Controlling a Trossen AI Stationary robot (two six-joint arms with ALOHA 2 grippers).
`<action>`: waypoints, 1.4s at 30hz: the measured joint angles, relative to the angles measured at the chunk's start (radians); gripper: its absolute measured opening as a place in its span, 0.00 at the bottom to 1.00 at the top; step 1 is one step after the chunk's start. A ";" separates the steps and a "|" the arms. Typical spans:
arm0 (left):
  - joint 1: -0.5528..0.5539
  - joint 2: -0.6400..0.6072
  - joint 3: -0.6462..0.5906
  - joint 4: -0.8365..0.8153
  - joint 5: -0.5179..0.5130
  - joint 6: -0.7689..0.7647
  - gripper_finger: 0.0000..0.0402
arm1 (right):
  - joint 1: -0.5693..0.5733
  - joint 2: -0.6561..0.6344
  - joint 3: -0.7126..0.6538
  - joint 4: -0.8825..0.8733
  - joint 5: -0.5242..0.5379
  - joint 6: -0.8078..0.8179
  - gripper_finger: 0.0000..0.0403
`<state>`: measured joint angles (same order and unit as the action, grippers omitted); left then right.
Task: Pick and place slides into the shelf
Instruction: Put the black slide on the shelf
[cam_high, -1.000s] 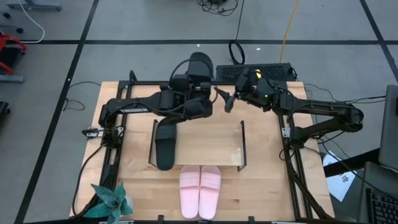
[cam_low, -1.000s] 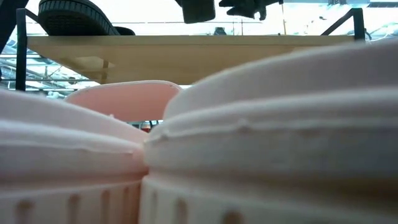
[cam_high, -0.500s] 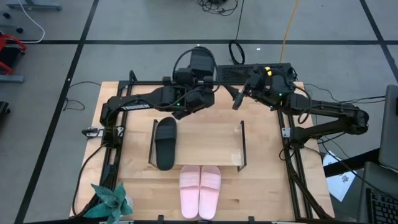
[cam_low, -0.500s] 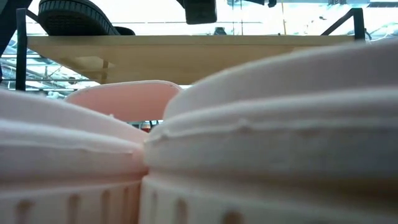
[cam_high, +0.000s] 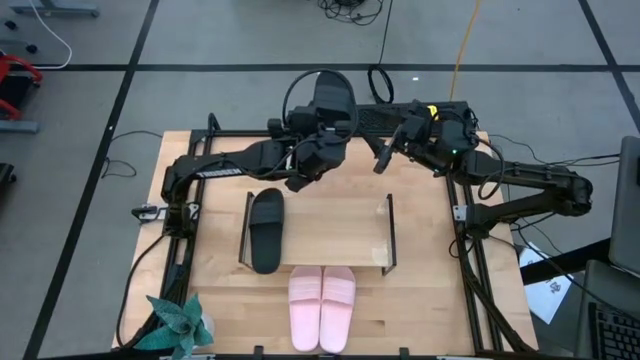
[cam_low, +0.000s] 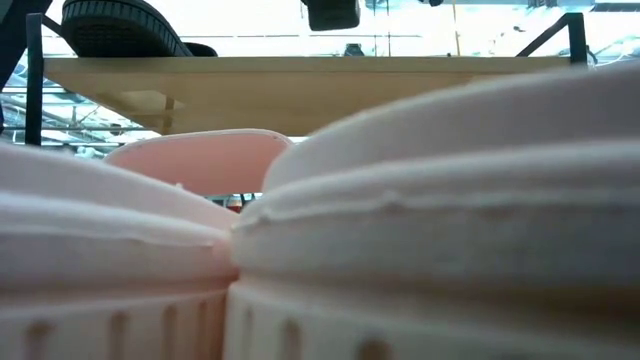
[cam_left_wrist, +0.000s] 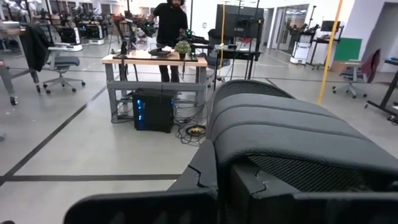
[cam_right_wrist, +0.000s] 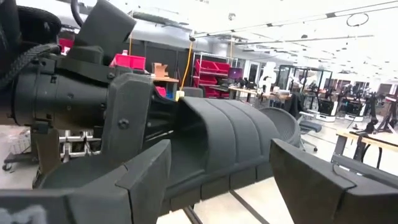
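One black slide (cam_high: 266, 230) lies flat on the left end of the shelf (cam_high: 340, 225), also seen in the low view as a black slide (cam_low: 120, 28) on the board (cam_low: 300, 68). The pale pink pair (cam_high: 322, 295) lies on the table in front of the shelf and fills the low view (cam_low: 400, 220). My left gripper (cam_high: 322, 142) is over the table's far edge, shut on the second black slide (cam_high: 331, 98). My right gripper (cam_high: 383, 160) hovers open just right of it, touching nothing; its fingers (cam_right_wrist: 323, 180) are clear of the held slide (cam_right_wrist: 230, 137). My left gripper holds the second black slide near its middle, pinched between the fingers (cam_left_wrist: 143, 208). The slide reaches out beyond the fingers toward the far edge and is lifted clear of table and shelf. The gripper body hides the exact spot.
The shelf's middle and right part (cam_high: 350, 215) carries nothing. A small potted plant (cam_high: 178, 325) stands at the table's near left corner. Black rails (cam_high: 470, 280) run along the table's sides. Cables and a dark box (cam_high: 410, 115) lie beyond the far edge.
My left gripper, carrying the second black slide, has drawn back from over the shelf toward the table's far edge and slightly right, uncovering the slide that lies on the shelf. My right gripper has shifted a little right and toward the far edge.
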<state>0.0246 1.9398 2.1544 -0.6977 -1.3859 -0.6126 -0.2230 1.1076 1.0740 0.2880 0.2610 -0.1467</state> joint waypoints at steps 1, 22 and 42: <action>-0.001 0.000 0.000 0.005 0.000 0.009 0.00 | 0.000 0.000 0.000 0.000 0.000 0.000 0.65; -0.020 0.001 0.000 0.010 -0.025 0.014 0.00 | 0.000 0.083 0.065 -0.004 -0.056 -0.002 0.65; -0.038 0.001 0.000 0.012 -0.006 0.107 0.00 | -0.053 0.082 0.067 -0.083 -0.160 -0.034 0.65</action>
<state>-0.0130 1.9411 2.1540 -0.6852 -1.3918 -0.5055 -0.2761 1.1900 1.1412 0.2046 0.1005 -0.1811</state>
